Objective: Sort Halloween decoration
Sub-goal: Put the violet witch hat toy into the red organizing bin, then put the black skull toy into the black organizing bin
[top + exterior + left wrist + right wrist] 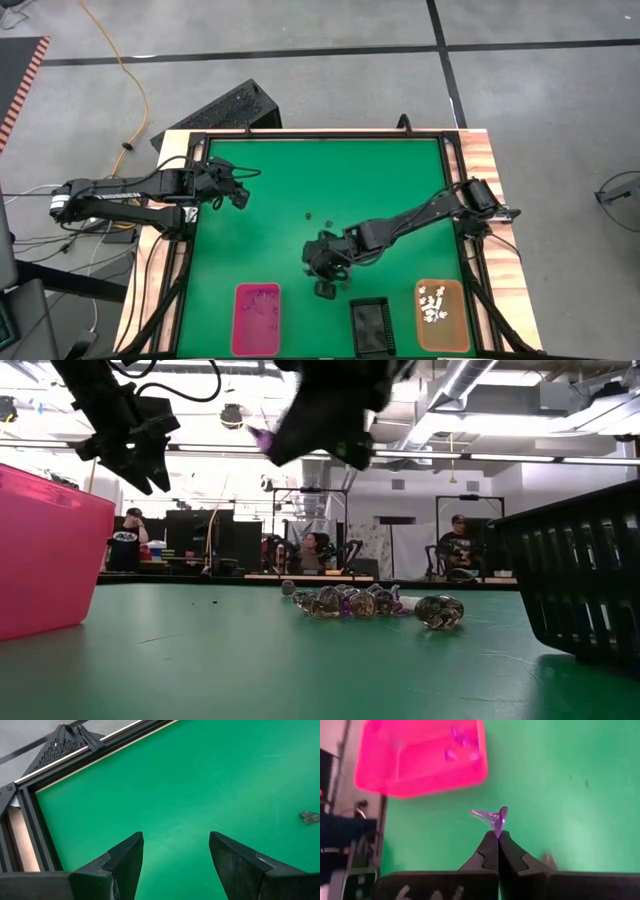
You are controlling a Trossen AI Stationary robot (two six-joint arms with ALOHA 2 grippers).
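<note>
My right gripper (498, 835) is shut on a small purple trinket (492, 817), one piece of the Halloween decoration, above the green mat (300, 180) between a pile of trinkets and the pink tray (420, 755). The pile (370, 603) of clear, purple and dark pieces lies on the mat just below and to the right of the gripper's fingertips. Two more specks (318, 217) lie farther back. My left gripper (175, 840) hangs open over the mat's far left part (238, 195), with nothing between its fingers. My right gripper pinches the purple trinket by its lower edge (497, 829) between the very ends of its two fingers. The fingers slant downward toward the table's near left. The trinket stands up from the fingertips, a thin pointed part (479, 814) sticking out sideways, lifted clear of the mat (262, 438).
Three trays stand along the near edge: the pink one (256, 318) with purple pieces, a black one (372, 325), and an orange one (441, 313) with white pieces. A black frame (320, 135) borders the mat. People sit in the room beyond the table.
</note>
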